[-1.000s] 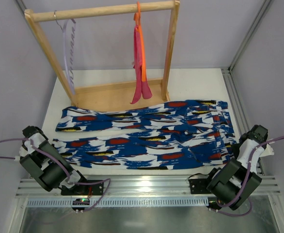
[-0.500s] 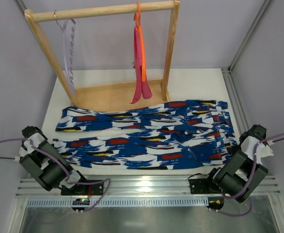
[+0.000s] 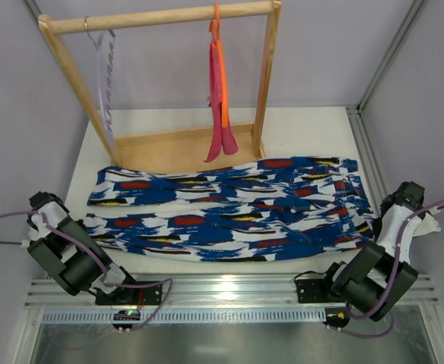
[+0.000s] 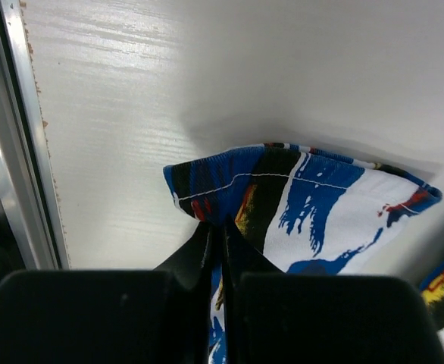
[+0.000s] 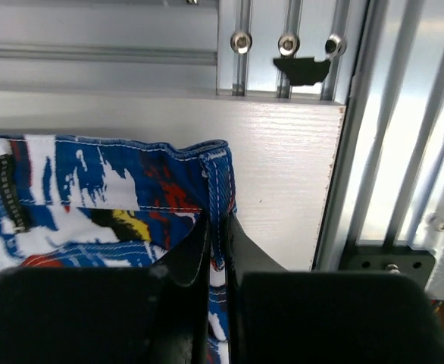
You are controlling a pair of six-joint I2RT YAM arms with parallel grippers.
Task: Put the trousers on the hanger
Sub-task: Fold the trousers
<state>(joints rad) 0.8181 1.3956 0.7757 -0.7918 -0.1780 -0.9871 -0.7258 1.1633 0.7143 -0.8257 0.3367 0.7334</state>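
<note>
Blue, white, red and black brushstroke fabric, the trousers [image 3: 222, 212], lies spread flat across the middle of the white table [image 3: 305, 129]. The leg ends point to 9 o'clock and the waistband to 3 o'clock.

The left gripper [image 4: 216, 227] is clamped tight on the hem corner of the near leg, at the garment's 8 o'clock end. In the left wrist view the folded cloth fans out from the fingertips toward 1 o'clock.

The right gripper [image 5: 216, 227] is pinched closed on the waistband corner at the garment's 4 o'clock end, and the print stretches away from its tips toward 9 o'clock.

The lilac hanger [image 3: 107, 83] hangs from the wooden rack [image 3: 161, 17] at 11 o'clock, well apart from the trousers and both grippers. An orange hanger [image 3: 217, 30] carrying a pink cloth [image 3: 220, 129] hangs at 12 o'clock.
</note>
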